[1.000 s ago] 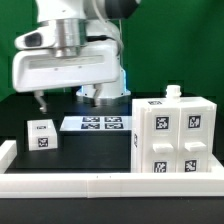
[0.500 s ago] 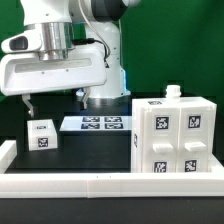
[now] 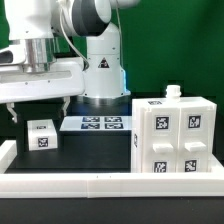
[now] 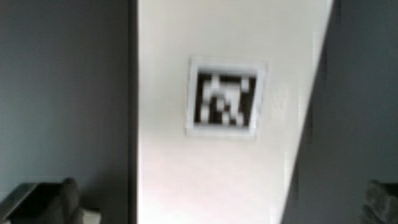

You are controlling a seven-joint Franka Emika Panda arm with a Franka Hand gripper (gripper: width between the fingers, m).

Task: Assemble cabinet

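Note:
The large white cabinet shell stands at the exterior view's right, with several code tags on its front and a small white knob on top. A small white drawer-like block with a tag sits at the exterior view's left. My gripper is open just above this block, one finger on each side of it, and holds nothing. In the wrist view the block fills the middle with its tag facing up. My gripper straddles it, and the dark fingertips show at the frame's edges, apart from the block.
The marker board lies flat on the dark table between the block and the shell. A long white rail runs along the table's front edge. The robot base stands behind the marker board.
The arm has swung toward the exterior view's left and lowered. The open gripper now hangs over the small block instead of to the right of it. The block and shell have not moved.

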